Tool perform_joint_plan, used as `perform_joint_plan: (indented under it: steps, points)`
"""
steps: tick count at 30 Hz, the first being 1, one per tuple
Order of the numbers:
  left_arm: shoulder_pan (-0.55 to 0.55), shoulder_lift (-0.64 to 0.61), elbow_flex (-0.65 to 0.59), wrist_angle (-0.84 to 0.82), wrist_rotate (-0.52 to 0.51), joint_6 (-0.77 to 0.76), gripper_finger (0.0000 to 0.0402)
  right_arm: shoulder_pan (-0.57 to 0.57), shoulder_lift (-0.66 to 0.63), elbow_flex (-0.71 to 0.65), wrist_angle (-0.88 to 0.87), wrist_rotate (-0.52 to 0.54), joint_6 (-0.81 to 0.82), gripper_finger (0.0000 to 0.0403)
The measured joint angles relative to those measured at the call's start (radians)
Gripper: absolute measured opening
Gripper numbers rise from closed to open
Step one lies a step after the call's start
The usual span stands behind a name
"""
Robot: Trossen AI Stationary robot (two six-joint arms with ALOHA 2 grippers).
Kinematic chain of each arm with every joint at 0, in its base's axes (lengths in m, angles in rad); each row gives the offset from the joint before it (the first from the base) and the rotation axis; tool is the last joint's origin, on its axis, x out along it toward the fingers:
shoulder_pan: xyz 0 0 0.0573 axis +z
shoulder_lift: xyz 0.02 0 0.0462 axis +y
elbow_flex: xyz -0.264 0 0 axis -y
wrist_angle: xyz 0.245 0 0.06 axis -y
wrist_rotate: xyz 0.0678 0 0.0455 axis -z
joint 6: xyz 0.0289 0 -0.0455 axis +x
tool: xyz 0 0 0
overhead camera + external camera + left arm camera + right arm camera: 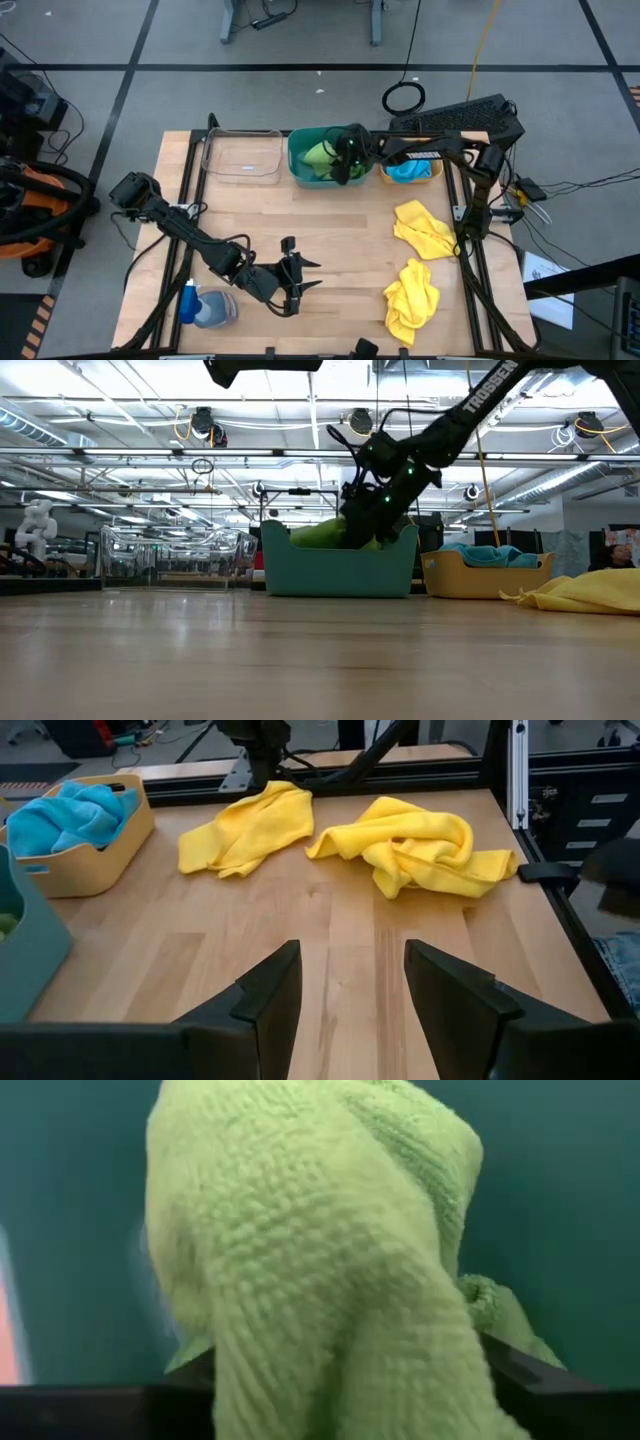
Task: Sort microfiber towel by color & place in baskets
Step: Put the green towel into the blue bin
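Observation:
My right gripper [345, 160] reaches down into the teal basket [300, 172] at the table's far edge, open, with a green towel [320, 1260] draped between and over its fingers. In the low view the towel [320, 535] lies inside the teal basket [340, 570]. The orange basket [432, 176] to its right holds a blue towel [405, 170]. The clear basket [242, 158] stands to the left. Two yellow towels [425, 228] [412, 298] lie on the table's right side. My left gripper [350, 1000] hovers open above the front of the table, touching nothing. My right gripper's fingers [515, 1365] stand apart on either side of the green towel's upper fold [330, 1330], which still lies between and over them. The gripper slants down from the table's right into the teal basket. The towel's lower part rests in the basket.
A blue and grey object [205, 308] lies near the front left corner. Dark frame rails [470, 250] run along the table's left and right sides. Bare wood lies between my left gripper and the yellow towels.

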Motion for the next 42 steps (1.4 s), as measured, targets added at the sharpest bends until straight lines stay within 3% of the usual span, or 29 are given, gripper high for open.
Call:
perform_joint_plan:
  steps: [8,14,19,24,30,42]
  points:
    - [0.000,0.000,0.000,0.000,0.000,0.001,0.0185,0.033,-0.101,0.061,-0.185,0.074,-0.058,0.0270]
    - [0.000,0.000,0.000,0.000,0.000,0.001,0.0185,0.063,-0.204,0.063,-0.210,0.073,-0.085,0.0268]
    - [0.000,0.000,0.000,0.003,0.000,0.001,0.0185,0.105,-0.237,0.064,-0.179,0.033,-0.095,0.0217]
    - [0.000,0.000,0.000,0.010,0.000,0.000,0.0185,0.141,-0.191,0.065,-0.174,0.024,-0.112,0.0119]
    - [0.000,0.000,0.000,0.014,0.000,-0.005,0.0185,0.129,-0.074,0.063,-0.138,0.182,-0.137,0.0012]
    - [0.000,0.000,0.000,-0.001,0.000,-0.003,0.0185,0.092,0.043,0.063,-0.093,0.173,-0.128,0.0005]
